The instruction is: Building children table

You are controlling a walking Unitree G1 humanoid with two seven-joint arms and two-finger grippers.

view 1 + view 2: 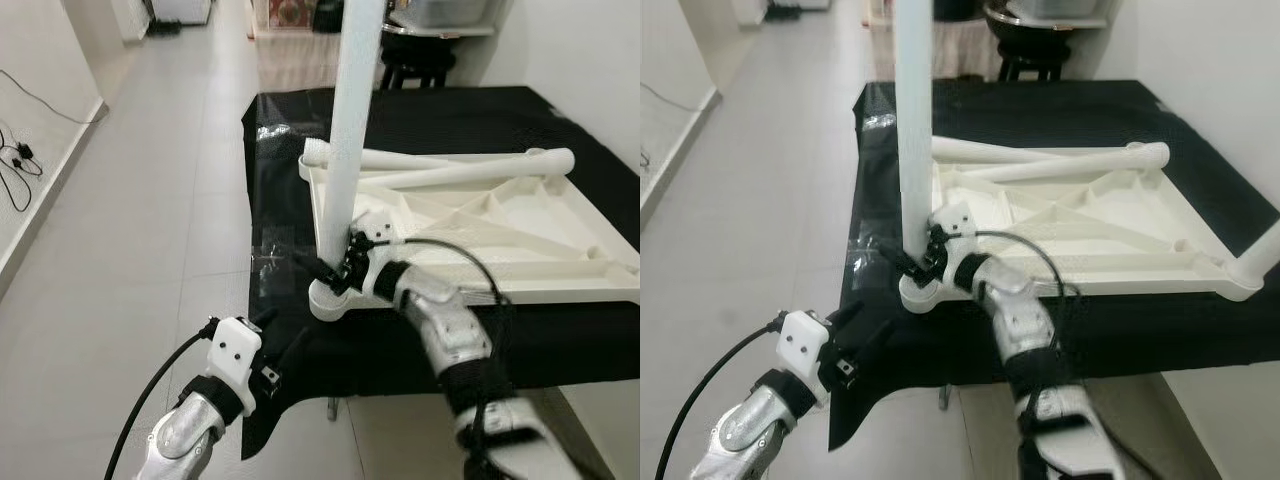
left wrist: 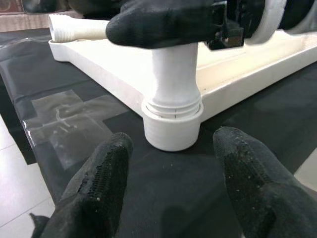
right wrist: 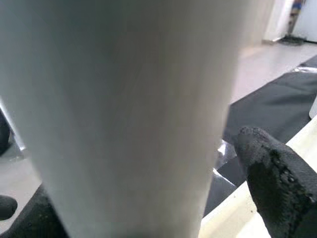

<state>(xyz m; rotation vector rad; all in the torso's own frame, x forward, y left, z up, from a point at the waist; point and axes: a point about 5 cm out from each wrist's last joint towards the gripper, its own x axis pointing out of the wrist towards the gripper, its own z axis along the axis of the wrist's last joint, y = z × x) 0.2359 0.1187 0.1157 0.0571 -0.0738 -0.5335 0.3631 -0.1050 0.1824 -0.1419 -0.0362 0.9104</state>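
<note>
Nearest: left pincer (image 1: 268,352), fingers apart and gripping nothing, hovering at the edge of the black-covered surface (image 1: 560,335), just short of the corner socket (image 2: 173,126). Straight ahead of it, right pincer (image 1: 340,268) open around the base of the upright leg (image 1: 352,120), right above that socket. Leg standing vertical in the socket; threads visible at the joint in the left wrist view, so probably not screwed fully home yet. Beyond the right pincer, upside-down white tabletop (image 1: 520,235) flat on the surface, two loose legs (image 1: 470,168) lying across its far side. So roughly two legs in, others to go, then flipping the whole thing upright.
</note>
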